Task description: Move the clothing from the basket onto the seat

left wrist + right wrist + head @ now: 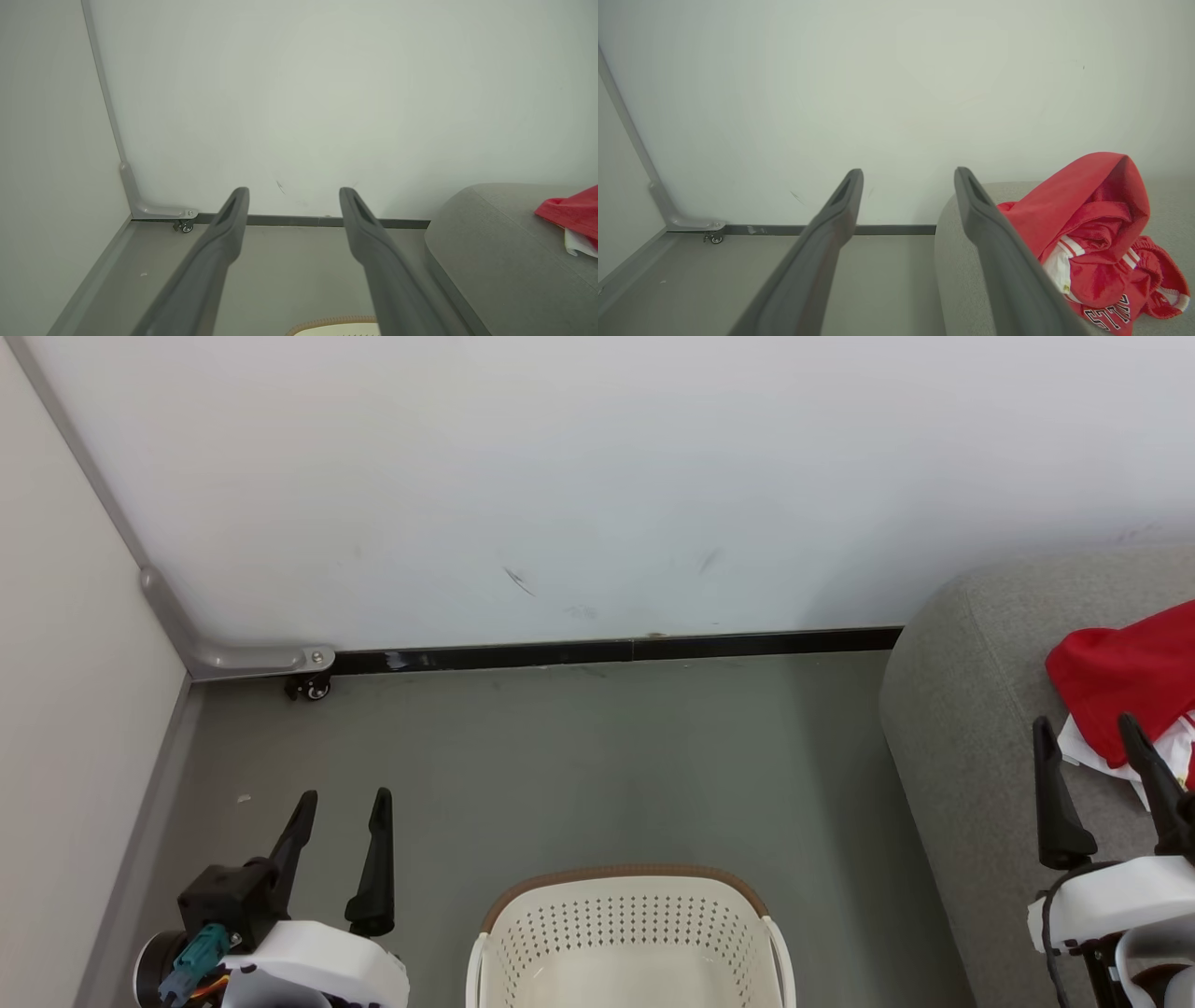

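Note:
The red clothing (1130,681) with white trim lies in a heap on the grey seat (971,709) at the right; the right wrist view shows the clothing (1101,247) with block lettering, and the left wrist view catches the clothing (572,212) at its right edge. The cream basket (635,943) with a brown rim stands at the bottom centre, and the part of its inside that I see holds nothing. My left gripper (341,798) is open above the floor, left of the basket. My right gripper (1088,728) is open over the seat, just in front of the clothing, holding nothing.
A white wall with a dark skirting strip (607,651) closes the back. At the left corner a partition ends in a grey bracket with a small caster (313,686). Grey floor (579,775) lies between basket, wall and seat.

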{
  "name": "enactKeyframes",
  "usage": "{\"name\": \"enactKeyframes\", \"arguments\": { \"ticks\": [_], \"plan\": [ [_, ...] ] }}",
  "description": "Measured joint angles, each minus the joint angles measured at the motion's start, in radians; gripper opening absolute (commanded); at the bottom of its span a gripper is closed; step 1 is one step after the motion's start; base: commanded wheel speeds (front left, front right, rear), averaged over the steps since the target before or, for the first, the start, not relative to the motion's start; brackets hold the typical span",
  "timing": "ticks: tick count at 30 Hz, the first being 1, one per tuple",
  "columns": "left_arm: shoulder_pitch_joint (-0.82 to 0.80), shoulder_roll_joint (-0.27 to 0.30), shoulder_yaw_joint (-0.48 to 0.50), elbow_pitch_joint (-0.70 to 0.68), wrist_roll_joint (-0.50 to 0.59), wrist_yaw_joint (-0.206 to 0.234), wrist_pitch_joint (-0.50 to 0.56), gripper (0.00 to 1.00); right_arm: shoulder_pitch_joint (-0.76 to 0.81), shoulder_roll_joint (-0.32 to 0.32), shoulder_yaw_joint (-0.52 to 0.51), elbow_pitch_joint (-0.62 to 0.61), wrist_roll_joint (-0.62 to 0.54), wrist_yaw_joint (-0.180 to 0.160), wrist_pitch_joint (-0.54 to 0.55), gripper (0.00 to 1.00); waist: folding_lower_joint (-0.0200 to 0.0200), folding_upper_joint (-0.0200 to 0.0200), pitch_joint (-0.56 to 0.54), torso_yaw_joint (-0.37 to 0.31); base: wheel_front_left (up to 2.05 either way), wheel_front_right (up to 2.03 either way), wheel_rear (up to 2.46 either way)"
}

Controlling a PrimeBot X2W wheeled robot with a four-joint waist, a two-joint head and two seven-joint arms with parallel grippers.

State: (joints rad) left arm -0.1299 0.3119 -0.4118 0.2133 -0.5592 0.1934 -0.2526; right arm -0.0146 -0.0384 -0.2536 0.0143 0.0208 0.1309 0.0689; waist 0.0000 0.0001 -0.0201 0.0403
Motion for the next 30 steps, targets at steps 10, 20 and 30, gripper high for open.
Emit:
{"name": "enactKeyframes", "arguments": {
  "ticks": [10, 20, 30],
  "plan": [
    [0.003, 0.002, 0.0, 0.006, 0.004, -0.002, 0.0, 1.0, 0.015, 0.0, -0.001, 0.002, 0.006, 0.0, 0.0, 1.0, 0.0, 0.0, -0.016, 0.009, 0.0, 0.0, 0.0],
    [0.003, 0.011, 0.0, 0.012, 0.009, -0.01, 0.0, 1.0, 0.019, 0.001, 0.008, 0.001, 0.015, 0.0, 0.0, 1.0, 0.0, 0.0, -0.019, 0.007, 0.0, 0.0, 0.0],
    [0.001, 0.015, -0.001, 0.022, 0.018, -0.027, 0.0, 1.0, 0.037, 0.001, 0.034, -0.009, 0.013, 0.0, 0.008, 1.0, 0.0, 0.0, -0.016, -0.001, 0.0, 0.0, 0.0]
  ]
}}
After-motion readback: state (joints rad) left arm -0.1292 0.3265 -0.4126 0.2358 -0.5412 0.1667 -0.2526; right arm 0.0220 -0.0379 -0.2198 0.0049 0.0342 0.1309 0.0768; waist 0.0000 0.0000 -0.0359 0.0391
